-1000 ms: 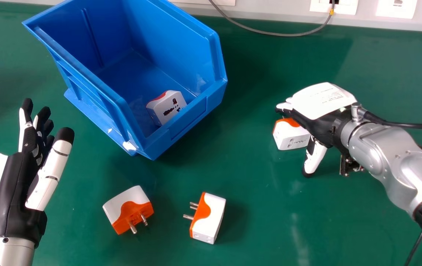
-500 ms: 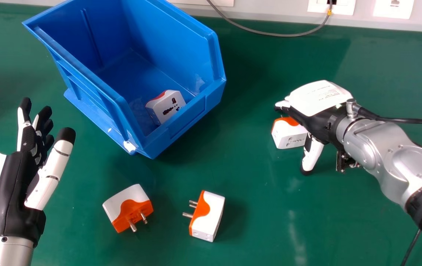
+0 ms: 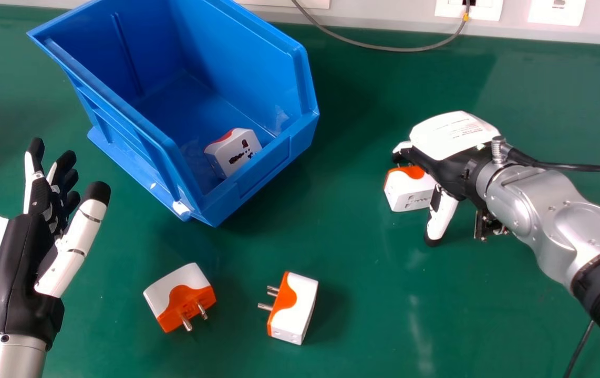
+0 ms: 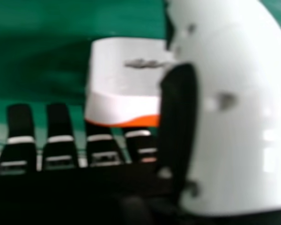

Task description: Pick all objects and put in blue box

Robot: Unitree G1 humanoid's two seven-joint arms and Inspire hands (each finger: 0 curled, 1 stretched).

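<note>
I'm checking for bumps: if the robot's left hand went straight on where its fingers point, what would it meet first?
Probably the left side of the blue box; how high the left hand sits is unclear, so it might pass above.

Adapter (image 3: 228,152) in blue box (image 3: 271,160) (by low wall); left hand (image 3: 13,268) apart.

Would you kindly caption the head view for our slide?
Right hand at one plug adapter, another inside the blue box.
</note>
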